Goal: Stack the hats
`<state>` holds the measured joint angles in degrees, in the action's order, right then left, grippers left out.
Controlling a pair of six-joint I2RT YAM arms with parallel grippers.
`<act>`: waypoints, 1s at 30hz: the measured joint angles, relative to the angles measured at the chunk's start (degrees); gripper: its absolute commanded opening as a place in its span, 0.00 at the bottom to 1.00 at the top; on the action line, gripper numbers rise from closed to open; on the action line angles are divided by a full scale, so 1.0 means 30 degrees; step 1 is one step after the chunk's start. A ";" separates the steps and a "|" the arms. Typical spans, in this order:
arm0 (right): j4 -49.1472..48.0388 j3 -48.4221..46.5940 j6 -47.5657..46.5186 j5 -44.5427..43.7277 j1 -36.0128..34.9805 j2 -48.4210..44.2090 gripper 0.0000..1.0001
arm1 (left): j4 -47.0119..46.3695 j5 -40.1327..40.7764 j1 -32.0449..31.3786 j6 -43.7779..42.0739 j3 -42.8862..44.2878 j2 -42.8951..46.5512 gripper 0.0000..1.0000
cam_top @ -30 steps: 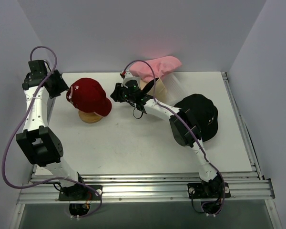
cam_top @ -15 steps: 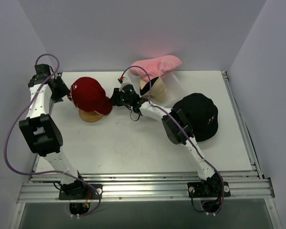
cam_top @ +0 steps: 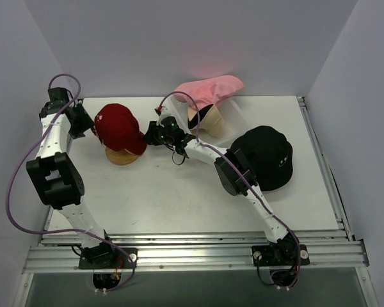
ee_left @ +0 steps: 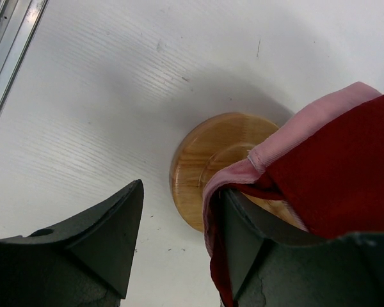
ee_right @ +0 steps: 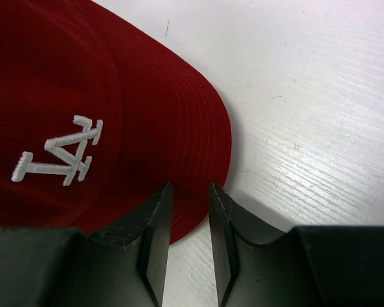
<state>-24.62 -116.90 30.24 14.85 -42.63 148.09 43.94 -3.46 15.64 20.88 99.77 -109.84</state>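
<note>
The red cap (cam_top: 118, 126) with a white mark sits on a wooden stand (cam_top: 121, 157) at the back left. My left gripper (cam_top: 88, 125) is open at the cap's left rim. In the left wrist view (ee_left: 182, 192) one finger (ee_left: 243, 224) is tucked under the red rim (ee_left: 333, 166), where a pink fabric edge (ee_left: 288, 137) shows above the stand's base (ee_left: 205, 160). My right gripper (cam_top: 151, 135) is at the cap's brim. In its wrist view (ee_right: 189, 190) the jaws stand a narrow gap apart over the brim's edge (ee_right: 192, 128). A pink cap (cam_top: 211, 88) and a black bucket hat (cam_top: 267, 157) lie to the right.
The pink cap rests high on a tan shape (cam_top: 201, 120) beside a white mesh basket (cam_top: 233, 118) at the back wall. Metal rails (cam_top: 192, 246) run along the table's near edge and right side. Grey walls close in the table at the left, back and right.
My left gripper has moved down at the red cap's left rim. My right gripper has moved left, up to the cap's brim. The hats have not moved.
</note>
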 measured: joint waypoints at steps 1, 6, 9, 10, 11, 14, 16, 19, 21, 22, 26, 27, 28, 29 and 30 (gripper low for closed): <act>0.0000 0.0000 0.0000 0.0000 0.0000 0.0000 0.25 | -0.0015 0.0007 0.0000 0.0000 0.0000 -0.0007 0.59; 0.0000 0.0000 0.0000 0.0000 0.0000 0.0000 0.26 | -0.0015 0.0007 0.0000 0.0000 0.0000 -0.0022 0.60; 0.0007 0.0000 -0.0029 -0.0007 0.0000 0.0000 0.26 | 0.0000 0.0007 0.0007 -0.0007 0.0000 0.0007 0.64; 0.0007 0.0000 -0.0087 -0.0015 0.0000 0.0000 0.26 | 0.0029 0.0029 0.0000 -0.0051 0.0007 0.0036 0.65; 0.0007 0.0000 -0.0109 -0.0015 0.0007 -0.0007 0.26 | 0.0080 0.0109 0.0007 -0.0051 0.0022 0.0066 0.66; 0.0138 0.0102 -0.0306 -0.0022 0.0102 -0.0160 0.26 | 0.0619 0.0131 0.0058 -0.0189 0.0539 0.0270 0.75; 0.0488 0.0393 -0.0597 -0.0015 0.0262 -0.0495 0.27 | 0.0940 0.0160 0.0058 -0.0262 0.1035 0.0605 0.83; 0.1231 0.0736 -0.1166 0.0007 0.0452 -0.1297 0.27 | 0.1013 0.0539 0.0044 -0.0430 0.1450 0.1559 0.94; 0.1668 0.1027 -0.1581 0.0007 0.0627 -0.2098 0.27 | 0.1005 0.1151 0.0036 -0.0539 0.1545 0.2492 0.94; 0.1858 0.1180 -0.1719 0.0015 0.0721 -0.2499 0.28 | 0.0984 0.1421 0.0015 -0.0517 0.1545 0.2892 0.94; 0.2586 0.1617 -0.2514 0.0000 0.0984 -0.4561 0.29 | 0.0838 0.2586 -0.0364 -0.0546 0.1450 0.4830 0.94; 0.2812 0.1639 -0.2718 -0.0036 0.1078 -0.5064 0.29 | 0.0794 0.2761 -0.0612 -0.0539 0.1384 0.5311 0.94; 0.3031 0.1647 -0.2929 -0.0138 0.1144 -0.5588 0.30 | 0.0787 0.2914 -0.0903 -0.0539 0.1319 0.5807 0.94; 0.3257 0.1683 -0.3155 -0.0262 0.1195 -0.6135 0.31 | 0.0765 0.3031 -0.1224 -0.0546 0.1268 0.6200 0.94; 0.3483 0.1843 -0.3359 -0.0474 0.1209 -0.6732 0.31 | 0.0772 0.3126 -0.1647 -0.0554 0.1246 0.6659 0.94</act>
<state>-14.17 -111.37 20.16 13.43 -39.00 127.90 46.26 5.91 10.70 19.22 103.50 -89.86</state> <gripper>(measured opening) 0.299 0.939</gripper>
